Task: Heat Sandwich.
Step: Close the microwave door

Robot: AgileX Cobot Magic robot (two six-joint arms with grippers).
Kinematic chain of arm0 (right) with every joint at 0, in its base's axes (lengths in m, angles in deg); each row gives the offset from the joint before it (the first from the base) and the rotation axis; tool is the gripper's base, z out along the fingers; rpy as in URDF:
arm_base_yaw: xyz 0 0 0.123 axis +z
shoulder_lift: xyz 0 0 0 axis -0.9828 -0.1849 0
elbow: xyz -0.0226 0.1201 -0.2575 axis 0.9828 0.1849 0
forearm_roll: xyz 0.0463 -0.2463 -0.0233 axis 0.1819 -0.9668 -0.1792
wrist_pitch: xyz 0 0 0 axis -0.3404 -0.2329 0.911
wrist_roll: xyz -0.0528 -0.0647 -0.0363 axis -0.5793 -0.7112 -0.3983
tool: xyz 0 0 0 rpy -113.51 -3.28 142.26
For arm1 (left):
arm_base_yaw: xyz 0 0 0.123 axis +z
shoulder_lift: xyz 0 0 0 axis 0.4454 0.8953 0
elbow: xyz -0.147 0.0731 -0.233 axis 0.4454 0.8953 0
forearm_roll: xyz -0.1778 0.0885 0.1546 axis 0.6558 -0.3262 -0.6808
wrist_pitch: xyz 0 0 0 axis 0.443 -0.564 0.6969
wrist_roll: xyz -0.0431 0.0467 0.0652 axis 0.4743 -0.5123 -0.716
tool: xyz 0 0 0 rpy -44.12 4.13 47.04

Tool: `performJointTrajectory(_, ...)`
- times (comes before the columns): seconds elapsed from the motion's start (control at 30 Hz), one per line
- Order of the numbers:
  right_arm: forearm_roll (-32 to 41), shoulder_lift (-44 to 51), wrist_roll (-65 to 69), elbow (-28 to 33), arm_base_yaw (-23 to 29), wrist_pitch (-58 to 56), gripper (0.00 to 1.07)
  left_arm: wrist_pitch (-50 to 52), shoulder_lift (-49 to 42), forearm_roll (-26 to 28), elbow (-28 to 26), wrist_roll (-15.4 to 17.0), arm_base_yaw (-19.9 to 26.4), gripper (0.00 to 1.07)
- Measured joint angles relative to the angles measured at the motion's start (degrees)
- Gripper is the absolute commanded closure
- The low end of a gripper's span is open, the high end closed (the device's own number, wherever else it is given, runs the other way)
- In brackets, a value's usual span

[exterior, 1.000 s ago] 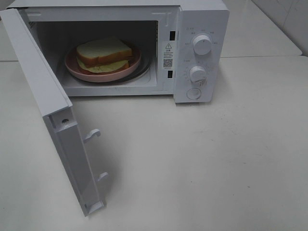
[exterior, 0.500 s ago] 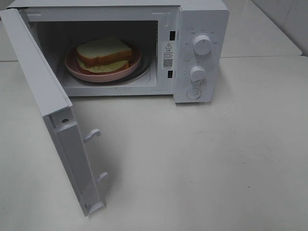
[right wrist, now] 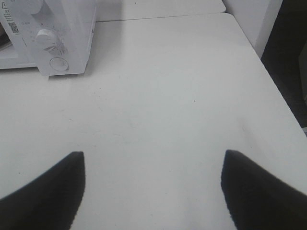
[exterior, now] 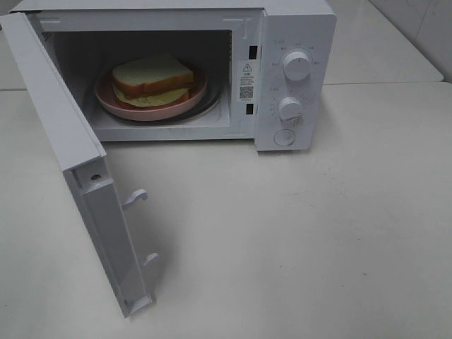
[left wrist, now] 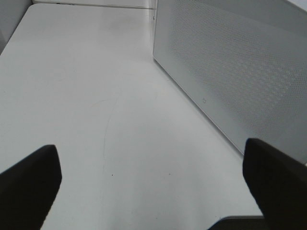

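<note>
Sandwich [exterior: 152, 79] on pink plate [exterior: 107, 100] inside open microwave [exterior: 311, 28]; white table [exterior: 318, 233]; left pincer [left wrist: 151, 165], right pincer [right wrist: 153, 165] spread.

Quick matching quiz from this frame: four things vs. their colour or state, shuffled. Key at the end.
Column 1
1. sandwich
2. plate
3. microwave door
4. left gripper

Column 2
a. swung wide on its hinge
b. pink, under the food
c. jaws apart, holding nothing
d. white bread, brown crust

Pairs: 1-d, 2-b, 3-a, 4-c
</note>
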Motion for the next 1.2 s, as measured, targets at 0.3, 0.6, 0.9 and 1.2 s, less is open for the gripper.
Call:
performJointTrajectory(0.3,0.0,0.0,0.0,0.0,0.0,0.0,0.31,6.02,5.04,0.0,-1.49,-0.52,0.0,0.1)
performJointTrajectory(0.6,0.0,0.0,0.0,0.0,0.0,0.0,0.31,15.3,13.58,0.0,-1.49,-1.15,0.0,0.21)
performJointTrajectory(0.9,0.0,0.0,0.0,0.0,0.0,0.0,0.31,23.15,19.77,0.0,-0.52,-1.15,0.0,0.81)
performJointTrajectory(1.2,0.0,0.0,0.0,0.0,0.0,0.0,0.31,36.67,27.33,-0.92,5.21,-1.2,0.0,1.07)
